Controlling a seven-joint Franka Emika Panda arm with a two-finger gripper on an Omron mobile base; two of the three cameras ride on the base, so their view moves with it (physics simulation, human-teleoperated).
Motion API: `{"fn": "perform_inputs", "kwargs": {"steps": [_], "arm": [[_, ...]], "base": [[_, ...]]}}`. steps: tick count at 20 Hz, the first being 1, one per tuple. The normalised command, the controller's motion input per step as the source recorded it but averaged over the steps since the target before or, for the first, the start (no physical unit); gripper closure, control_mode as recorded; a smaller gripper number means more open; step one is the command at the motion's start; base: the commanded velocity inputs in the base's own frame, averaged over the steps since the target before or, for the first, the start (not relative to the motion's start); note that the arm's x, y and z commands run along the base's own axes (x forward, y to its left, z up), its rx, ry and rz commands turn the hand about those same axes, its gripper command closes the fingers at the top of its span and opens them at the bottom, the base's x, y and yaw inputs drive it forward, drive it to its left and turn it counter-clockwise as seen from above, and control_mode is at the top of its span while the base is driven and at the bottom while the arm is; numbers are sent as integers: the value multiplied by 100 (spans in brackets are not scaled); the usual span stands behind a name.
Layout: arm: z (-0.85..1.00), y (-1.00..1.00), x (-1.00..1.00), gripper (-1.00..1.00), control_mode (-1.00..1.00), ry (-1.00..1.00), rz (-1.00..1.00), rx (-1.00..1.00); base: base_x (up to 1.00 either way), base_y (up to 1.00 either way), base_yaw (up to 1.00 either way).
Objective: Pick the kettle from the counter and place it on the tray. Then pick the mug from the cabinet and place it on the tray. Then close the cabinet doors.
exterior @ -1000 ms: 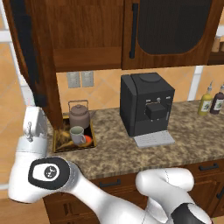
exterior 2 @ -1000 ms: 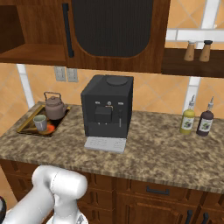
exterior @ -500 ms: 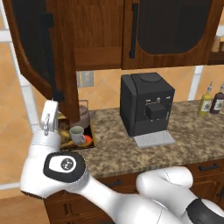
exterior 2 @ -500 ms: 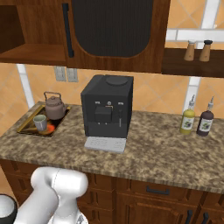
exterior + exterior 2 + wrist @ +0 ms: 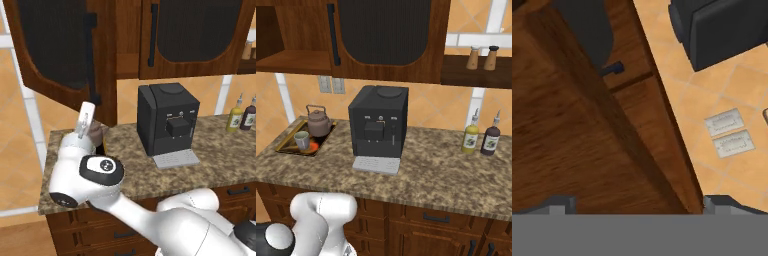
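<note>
A: Kettle (image 5: 319, 121) and mug (image 5: 302, 140) on tray (image 5: 286, 145)?
B: Both there. Left cabinet door (image 5: 60, 55) swung further toward shut than a second before.
A: Gripper (image 5: 634, 202)?
B: Spread wide, empty, pressed close against door wood. Only closing left.

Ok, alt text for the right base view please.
On a gold-rimmed tray at the granite counter's left end stand the kettle and mug. A black coffee machine stands mid-counter, under a closed cabinet door.
</note>
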Motion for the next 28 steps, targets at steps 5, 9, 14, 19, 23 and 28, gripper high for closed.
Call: {"fn": "perform_inputs", "kwargs": {"steps": [5,9,14,19,23,28], "arm": [[34,-55,58,-100,-100,20,15,7],[28,-56,60,-100,-100,18,19,7],[18,-51,64,-100,-100,18,20,6],[9,-41,72,-100,-100,21,17,6],[10,-17,80,-100,-100,26,7,4],[17,-1,80,-100,-100,30,0,1]], "base": [[0,0,0],[0,0,0],[0,0,0],[0,0,0],[0,0,0],[0,0,0]]}}
